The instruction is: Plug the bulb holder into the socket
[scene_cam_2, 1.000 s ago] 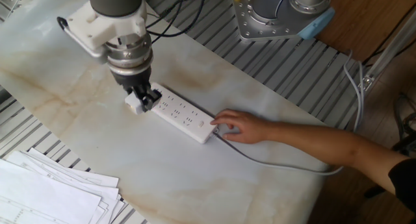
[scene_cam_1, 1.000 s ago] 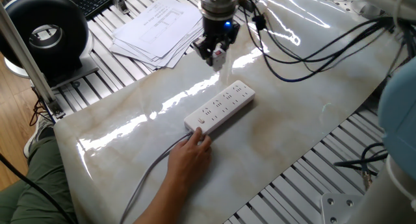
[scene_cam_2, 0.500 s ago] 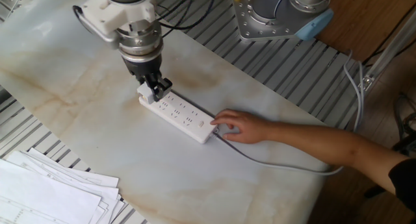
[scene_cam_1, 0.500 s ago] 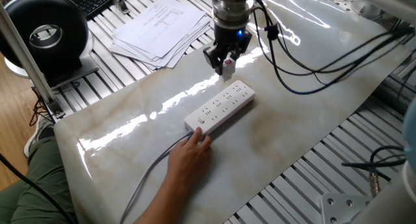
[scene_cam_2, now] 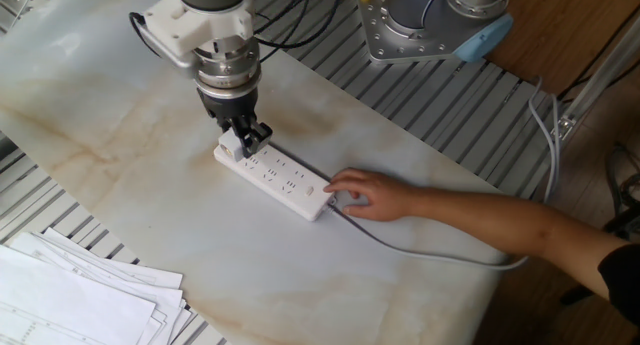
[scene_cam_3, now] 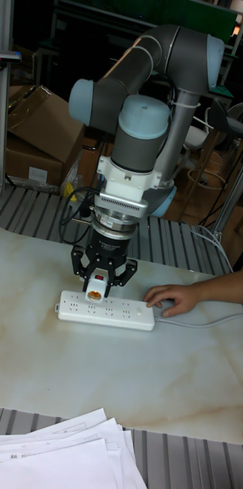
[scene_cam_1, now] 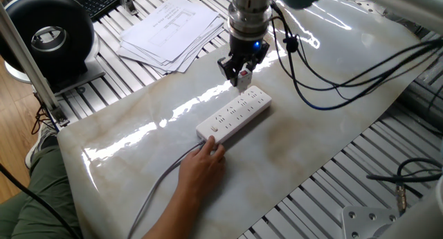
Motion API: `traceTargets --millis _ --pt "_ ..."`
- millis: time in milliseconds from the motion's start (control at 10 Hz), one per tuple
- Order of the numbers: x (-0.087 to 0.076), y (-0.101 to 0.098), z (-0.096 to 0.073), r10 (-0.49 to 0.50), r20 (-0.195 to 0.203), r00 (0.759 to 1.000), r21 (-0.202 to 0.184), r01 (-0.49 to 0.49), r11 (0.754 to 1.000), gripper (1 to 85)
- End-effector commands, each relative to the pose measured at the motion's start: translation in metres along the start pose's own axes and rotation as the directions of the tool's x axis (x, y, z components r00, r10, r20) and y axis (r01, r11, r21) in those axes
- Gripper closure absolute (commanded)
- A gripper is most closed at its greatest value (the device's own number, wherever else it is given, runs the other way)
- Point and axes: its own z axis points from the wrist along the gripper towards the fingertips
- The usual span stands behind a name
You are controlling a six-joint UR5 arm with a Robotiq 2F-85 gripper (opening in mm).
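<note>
Small white plastic bulb holder [scene_cam_3: 95,287] pinched in the black two-finger gripper [scene_cam_3: 98,284], jaws clamped on it, poised just above the far end of the long white multi-outlet power strip [scene_cam_1: 234,113]. Bare hand [scene_cam_2: 368,195] pressing the strip's switch end. Open marble worktop [scene_cam_1: 304,121] all around; paper stack [scene_cam_1: 168,28] well apart near the edge.

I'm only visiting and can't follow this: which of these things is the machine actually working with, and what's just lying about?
In use:
- gripper, shut on the bulb holder
- socket
- person's hand on the socket's end

Lying about:
- loose papers
- black round device
</note>
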Motion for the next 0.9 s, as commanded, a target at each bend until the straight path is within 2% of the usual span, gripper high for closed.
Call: traceTargets --millis 0,800 --pt "0.0024 0.0022 0.0081 -0.001 0.026 1.000 -0.022 0.002 1.000 84.3" --pt "0.0071 0.0064 0.0158 -0.013 0.039 0.999 -0.026 0.014 1.000 84.3"
